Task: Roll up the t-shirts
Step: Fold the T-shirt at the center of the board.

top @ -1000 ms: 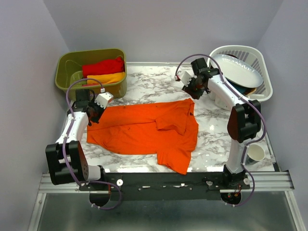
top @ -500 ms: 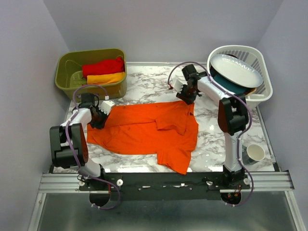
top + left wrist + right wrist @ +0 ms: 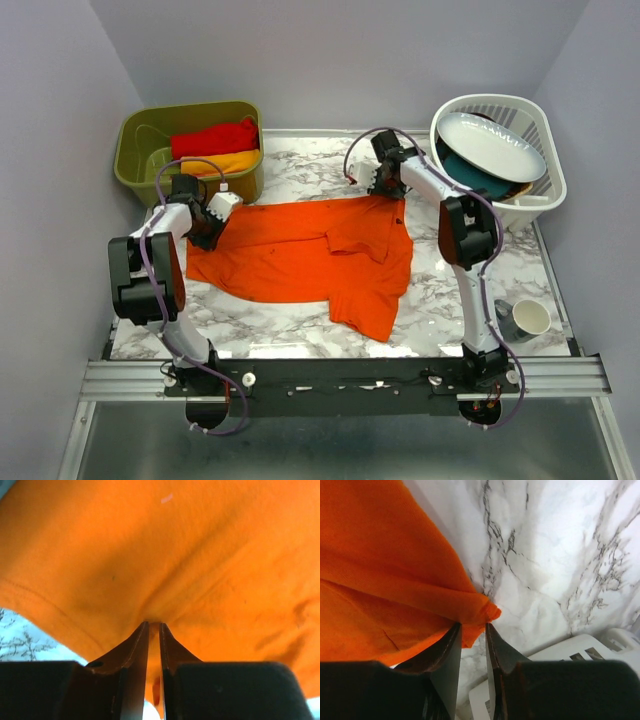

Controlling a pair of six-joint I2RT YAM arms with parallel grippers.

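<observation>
Both arms have stretched further toward the far edge of the worktop (image 3: 300,170) and dragged the orange shirt (image 3: 300,255) along, so its far hem now lies nearer that edge than it did a second ago.

The left tool (image 3: 212,220) sits at the shirt's far-left corner, near the green bin (image 3: 135,165). In its wrist view the jaws are almost together, with a pinch of orange cloth drawn up between them. The right tool (image 3: 388,192) is at the far-right corner, just short of the white basket (image 3: 548,190). Its jaws are also narrow, part open around a small bunched tip of cloth with bare marble beyond.

The shirt lies spread over the middle of the worktop, some of it reaching past the left tool toward the far edge. Its long axis runs left to right between the two tools, while one part trails toward the near edge, right of centre. A folded flap lies doubled over the right half.

Each arm has its own corner, so neither is better placed than the other. A roll would likely have to travel from the far hem toward the near edge – across that long axis.

A red shirt (image 3: 215,137) and a yellow-orange shirt (image 3: 222,162) lie folded in the bin at the far-left corner
</observation>
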